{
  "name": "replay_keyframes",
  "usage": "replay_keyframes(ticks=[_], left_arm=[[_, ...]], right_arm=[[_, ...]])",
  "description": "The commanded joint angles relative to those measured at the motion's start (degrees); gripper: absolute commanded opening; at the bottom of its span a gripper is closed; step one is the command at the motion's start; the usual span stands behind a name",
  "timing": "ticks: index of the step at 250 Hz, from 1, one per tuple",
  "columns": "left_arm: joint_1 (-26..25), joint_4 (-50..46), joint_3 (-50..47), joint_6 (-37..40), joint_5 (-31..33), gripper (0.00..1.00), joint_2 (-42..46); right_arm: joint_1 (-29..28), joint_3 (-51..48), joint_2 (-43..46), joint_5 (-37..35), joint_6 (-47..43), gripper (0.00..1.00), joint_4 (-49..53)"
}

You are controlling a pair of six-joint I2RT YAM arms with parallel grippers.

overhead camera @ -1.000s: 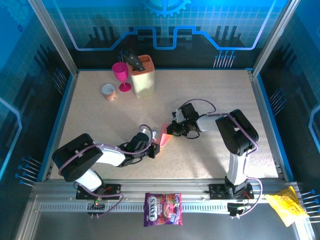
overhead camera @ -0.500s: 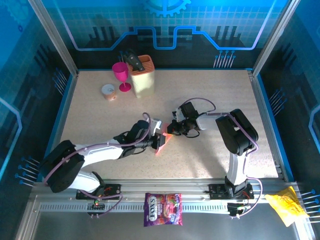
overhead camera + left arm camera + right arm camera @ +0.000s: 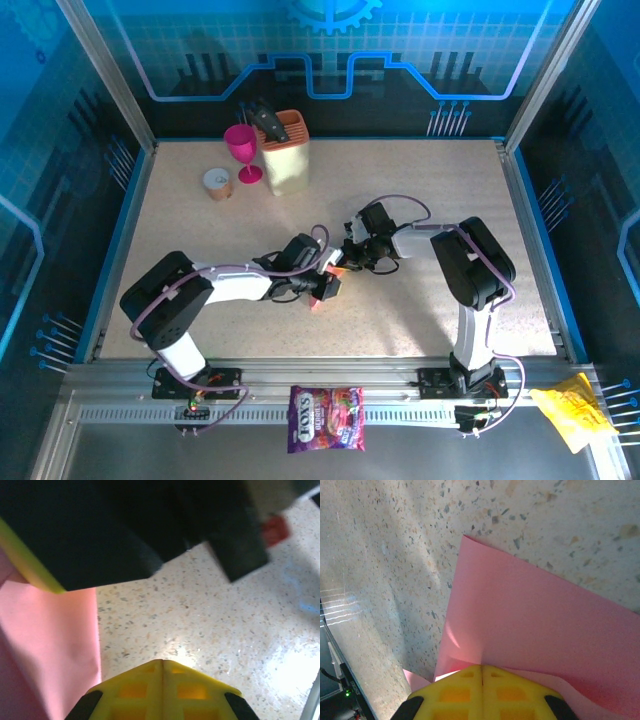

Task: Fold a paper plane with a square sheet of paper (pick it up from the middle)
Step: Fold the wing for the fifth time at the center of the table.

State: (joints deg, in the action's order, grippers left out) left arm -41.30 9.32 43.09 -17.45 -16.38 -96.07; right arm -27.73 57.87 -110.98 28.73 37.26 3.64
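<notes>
The folded pink-red sheet of thin paper (image 3: 535, 620) sits around the middle of the speckled beige table (image 3: 200, 230), between the two arms. The right pincer (image 3: 481, 667) has its yellow fingers clamped on the paper's edge, while the left pincer (image 3: 162, 662) is closed on nothing, over bare table with the paper off to one side. At the back left, the beige knife block (image 3: 287, 160) has a black-handled tool (image 3: 265, 118) poking out of it, and a magenta plastic goblet (image 3: 241, 145) stands just beside it, contents impossible to tell.
</notes>
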Motion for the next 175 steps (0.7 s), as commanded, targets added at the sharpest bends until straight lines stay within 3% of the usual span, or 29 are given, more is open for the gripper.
replay_keyframes(ticks=[1, 76, 175], left_arm=[[1.04, -0.38, 1.73, 1.97, -1.31, 0.0, -1.67], [1.41, -0.83, 1.32, 2.14, -1.21, 0.0, -4.45], [1.4, 2.82, -8.35, -2.29, 0.11, 0.0, 0.75]], right_arm=[[0.22, -1.46, -4.77, -7.7, -1.31, 0.0, 5.32], [0.17, -1.2, -5.65, -8.24, -0.47, 0.0, 5.88], [0.82, -0.55, -7.91, -10.76, 1.72, 0.0, 8.59]])
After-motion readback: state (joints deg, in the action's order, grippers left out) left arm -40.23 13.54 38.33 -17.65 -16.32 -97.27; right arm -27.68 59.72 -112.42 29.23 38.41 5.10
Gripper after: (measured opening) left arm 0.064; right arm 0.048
